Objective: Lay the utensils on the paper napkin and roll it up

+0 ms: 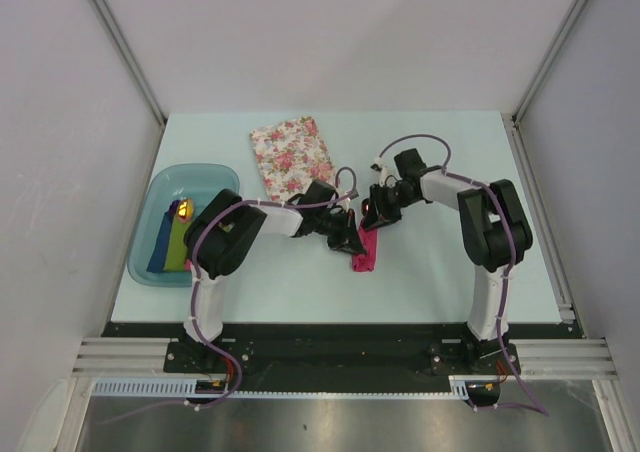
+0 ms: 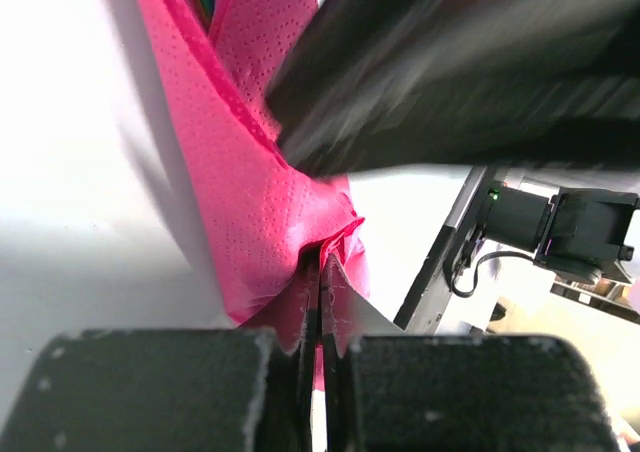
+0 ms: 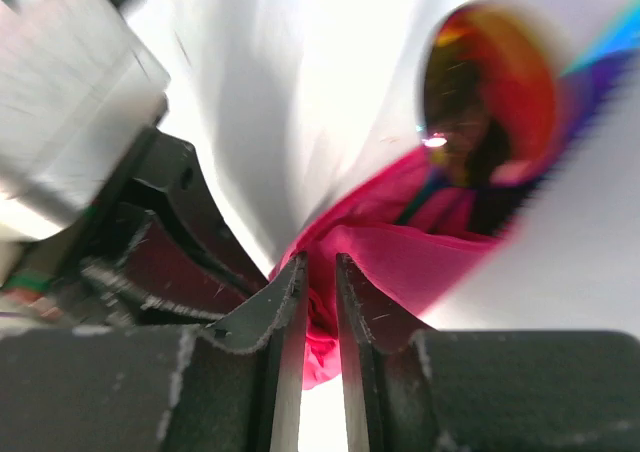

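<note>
Where the top camera looks down, the paper napkin (image 1: pixel 364 253) lies bunched on the tabletop (image 1: pixel 260 282) under the left gripper (image 1: pixel 352 240) and right gripper (image 1: pixel 372 220). Left wrist: the left gripper (image 2: pixel 320 272) pinches a napkin (image 2: pixel 250 202) fold. Right wrist: the right gripper (image 3: pixel 320 277) lets go of the napkin (image 3: pixel 400 252), the spoon (image 3: pixel 490 82) just beyond.

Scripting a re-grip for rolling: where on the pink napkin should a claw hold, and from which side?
Take the paper napkin by its bunched edge, coming in low from the side. It lies as a narrow folded strip with the spoon bowl at one end, so the rim, where the left claw pinches it, probably grips best.
</note>
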`<state>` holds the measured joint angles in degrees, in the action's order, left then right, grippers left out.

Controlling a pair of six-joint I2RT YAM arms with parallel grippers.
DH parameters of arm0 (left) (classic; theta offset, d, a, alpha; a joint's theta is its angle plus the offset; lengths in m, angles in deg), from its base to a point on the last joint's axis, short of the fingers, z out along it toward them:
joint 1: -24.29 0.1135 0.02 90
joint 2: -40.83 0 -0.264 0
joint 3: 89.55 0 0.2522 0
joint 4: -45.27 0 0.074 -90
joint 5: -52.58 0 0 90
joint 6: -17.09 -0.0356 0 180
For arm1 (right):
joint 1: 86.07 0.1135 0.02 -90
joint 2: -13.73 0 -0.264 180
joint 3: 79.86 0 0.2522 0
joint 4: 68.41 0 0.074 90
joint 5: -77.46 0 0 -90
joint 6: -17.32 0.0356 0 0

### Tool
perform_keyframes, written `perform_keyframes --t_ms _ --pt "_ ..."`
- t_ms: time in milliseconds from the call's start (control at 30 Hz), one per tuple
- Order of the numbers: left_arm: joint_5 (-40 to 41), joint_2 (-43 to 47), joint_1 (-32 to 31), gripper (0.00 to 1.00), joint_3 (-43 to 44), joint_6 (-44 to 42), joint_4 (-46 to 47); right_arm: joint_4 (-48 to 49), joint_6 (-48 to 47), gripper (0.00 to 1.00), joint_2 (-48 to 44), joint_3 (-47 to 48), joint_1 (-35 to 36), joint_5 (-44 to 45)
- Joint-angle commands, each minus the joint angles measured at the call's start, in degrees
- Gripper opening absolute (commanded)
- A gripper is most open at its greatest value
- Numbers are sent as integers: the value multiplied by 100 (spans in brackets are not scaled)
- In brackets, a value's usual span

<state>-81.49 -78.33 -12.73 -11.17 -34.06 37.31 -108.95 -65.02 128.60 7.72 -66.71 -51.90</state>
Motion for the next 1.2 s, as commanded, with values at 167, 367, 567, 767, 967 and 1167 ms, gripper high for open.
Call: perform_keyframes --t_ms 167,367,567,767,967,1167 --pt "479 -222 -16 0 174 -475 -528 446 772 20 -114 159 -556 -1021" --pt "435 -170 -16 0 226 -466 -510 552 658 17 18 -122 -485 -812" --pt "408 -108 -25 0 200 -396 -475 613 421 11 299 -272 -450 -355" --pt "286 173 -104 0 235 -273 -150 639 341 6 457 -272 -441 24" --pt "163 428 -280 0 490 87 272 631 315 1 449 -403 -380 244" --pt "92 244 -429 0 622 413 562 675 359 0 440 -518 -353 349"
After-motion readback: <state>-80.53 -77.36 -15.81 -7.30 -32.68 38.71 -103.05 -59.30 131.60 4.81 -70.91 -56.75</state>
